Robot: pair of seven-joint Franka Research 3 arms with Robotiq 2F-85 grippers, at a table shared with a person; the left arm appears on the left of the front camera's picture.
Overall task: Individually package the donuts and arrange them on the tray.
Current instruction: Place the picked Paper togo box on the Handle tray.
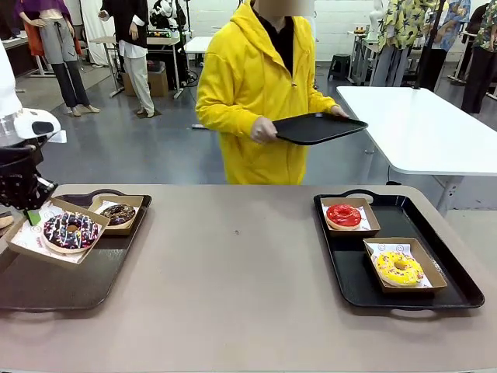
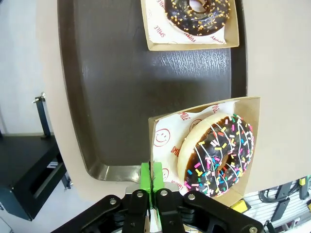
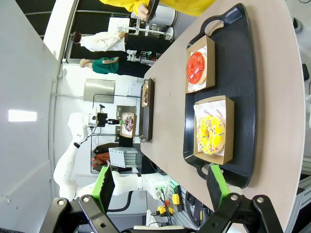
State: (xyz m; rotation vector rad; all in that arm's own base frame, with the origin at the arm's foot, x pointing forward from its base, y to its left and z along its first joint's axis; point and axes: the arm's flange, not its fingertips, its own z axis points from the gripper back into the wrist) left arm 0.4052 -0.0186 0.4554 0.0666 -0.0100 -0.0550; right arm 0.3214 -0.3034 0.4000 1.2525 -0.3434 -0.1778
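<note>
Jaws of the left gripper [image 2: 151,189] pinch the sprinkled donut's box [image 2: 245,160] edge, placing it on the tray [image 2: 121,97]; release comes next, right jaws spread.

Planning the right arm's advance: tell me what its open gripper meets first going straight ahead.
Probably nothing close, as it would pass above the black plastic tray and the cardboard box holding the yellow sprinkled donut; depth is unclear. Right gripper jaws stand open.

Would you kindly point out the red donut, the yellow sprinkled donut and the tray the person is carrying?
red donut [image 1: 343,214], front view, glossy top.
yellow sprinkled donut [image 1: 399,268], front view, icing beside its hole.
carried tray [image 1: 318,127], front view, bare dark surface.
</note>
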